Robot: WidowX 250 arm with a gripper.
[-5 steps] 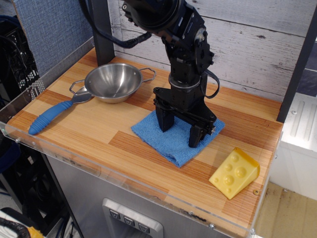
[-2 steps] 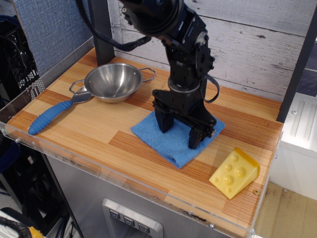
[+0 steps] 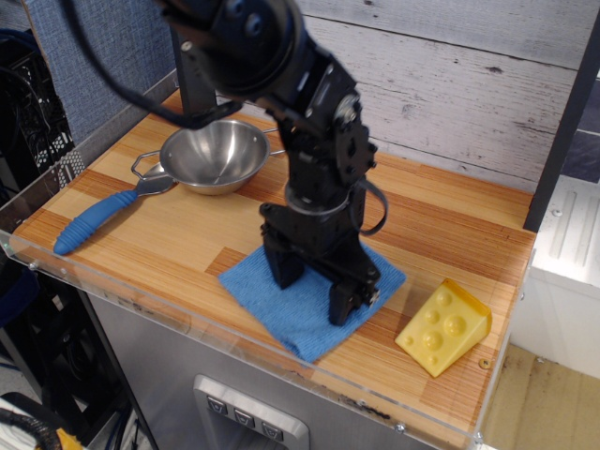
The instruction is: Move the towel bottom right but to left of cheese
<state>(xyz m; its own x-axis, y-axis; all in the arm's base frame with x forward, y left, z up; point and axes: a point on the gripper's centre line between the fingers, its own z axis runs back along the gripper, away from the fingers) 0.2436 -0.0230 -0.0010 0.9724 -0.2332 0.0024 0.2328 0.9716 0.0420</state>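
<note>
While the arm [image 3: 314,159] stands upright, spread jaws press the towel [image 3: 305,305]; cheese [image 3: 443,327] nearby.

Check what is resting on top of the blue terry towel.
The black tool stands on the soft blue terry towel, one finger and the other spread apart, pressing the cloth. Nothing else lies on it. The cloth under the fingertips is hidden.

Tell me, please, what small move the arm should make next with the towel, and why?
Probably lift straight up and let go: the towel already lies near the front right edge, left of the cheese and apart from it, while the gripper presses it with spread fingers.
</note>
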